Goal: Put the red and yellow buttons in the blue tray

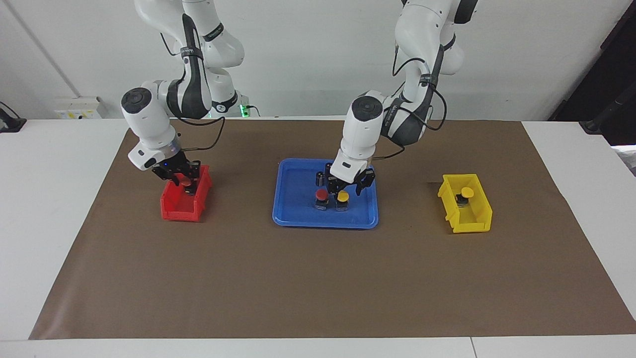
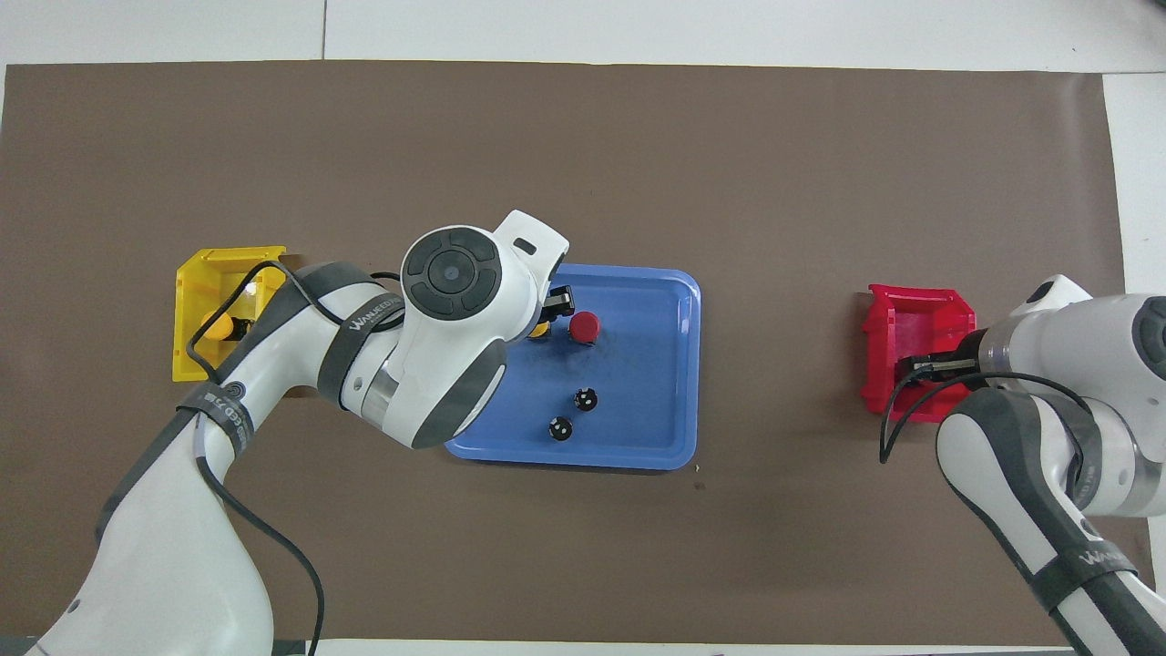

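Observation:
The blue tray (image 1: 293, 214) lies mid-table and also shows in the overhead view (image 2: 656, 437). A red button (image 1: 322, 195) and a yellow button (image 1: 343, 197) stand side by side in it. My left gripper (image 1: 349, 187) is open just above the yellow button, not touching it. My right gripper (image 1: 183, 175) is in the red bin (image 1: 180, 210), closing on a second red button (image 1: 185, 183). Another yellow button (image 1: 466, 193) sits in the yellow bin (image 1: 472, 221). In the overhead view my left wrist half hides the tray's yellow button (image 2: 539, 332).
Two small dark cylinders (image 1: 320, 177) stand in the tray, nearer to the robots than the buttons; they also show in the overhead view (image 2: 586, 398). The red bin is toward the right arm's end, the yellow bin toward the left arm's end. Brown mat covers the table.

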Available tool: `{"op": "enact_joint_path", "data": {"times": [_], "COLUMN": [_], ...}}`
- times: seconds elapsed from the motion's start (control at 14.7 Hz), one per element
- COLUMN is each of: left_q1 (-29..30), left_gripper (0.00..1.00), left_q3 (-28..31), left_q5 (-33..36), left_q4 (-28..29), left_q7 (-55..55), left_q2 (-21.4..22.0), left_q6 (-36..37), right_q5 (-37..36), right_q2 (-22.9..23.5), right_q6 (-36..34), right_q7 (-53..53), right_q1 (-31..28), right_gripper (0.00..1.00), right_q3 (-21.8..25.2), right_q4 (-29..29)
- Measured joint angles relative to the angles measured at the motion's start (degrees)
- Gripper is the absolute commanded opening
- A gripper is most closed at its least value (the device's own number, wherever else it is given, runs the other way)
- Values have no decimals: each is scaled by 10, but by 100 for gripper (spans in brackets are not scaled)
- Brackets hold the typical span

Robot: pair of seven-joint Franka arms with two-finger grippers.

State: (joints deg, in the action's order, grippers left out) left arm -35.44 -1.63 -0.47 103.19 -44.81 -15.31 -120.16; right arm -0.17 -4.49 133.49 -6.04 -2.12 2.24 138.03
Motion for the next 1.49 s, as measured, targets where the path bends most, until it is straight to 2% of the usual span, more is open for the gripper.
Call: {"op": "enact_joint_path", "data": {"times": [0.07,0.2,0.34,0.61,0.75,0.81,0.95,1.09,1.22,1.36,1.49], "left_q1": [8,50,104,233,279,295,310,317,324,330,331], "left_gripper": [100,100,100,100,93,87,69,68,68,68,68], "left_q3": [8,18,22,26,27,27,27,26,26,26,26], "left_q5": [0,0,1,1,0,0,0,0,0,0,0], "left_q4": [-14,-25,-25,-23,-7,13,65,107,128,142,158], "left_q7": [8,58,140,378,433,446,452,452,452,455,458], "left_q2": [14,49,82,129,136,137,135,126,114,111,111], "left_q6": [42,115,159,199,179,145,70,13,-17,-28,-39], "right_q5": [0,0,0,2,6,8,10,9,3,-13,-27], "right_q2": [0,0,0,13,39,56,90,122,159,193,216], "right_q6": [0,-2,-41,-206,-273,-290,-286,-247,-191,-160,-136], "right_q7": [0,0,0,2,40,73,167,271,373,422,438], "right_q1": [0,0,0,1,2,2,5,40,110,153,167], "right_gripper": [19,19,19,21,21,21,21,21,24,25,25], "right_q3": [0,0,-1,-22,-53,-75,-126,-159,-163,-164,-163], "right_q4": [0,-2,-32,-198,-292,-334,-386,-398,-397,-394,-384]}}
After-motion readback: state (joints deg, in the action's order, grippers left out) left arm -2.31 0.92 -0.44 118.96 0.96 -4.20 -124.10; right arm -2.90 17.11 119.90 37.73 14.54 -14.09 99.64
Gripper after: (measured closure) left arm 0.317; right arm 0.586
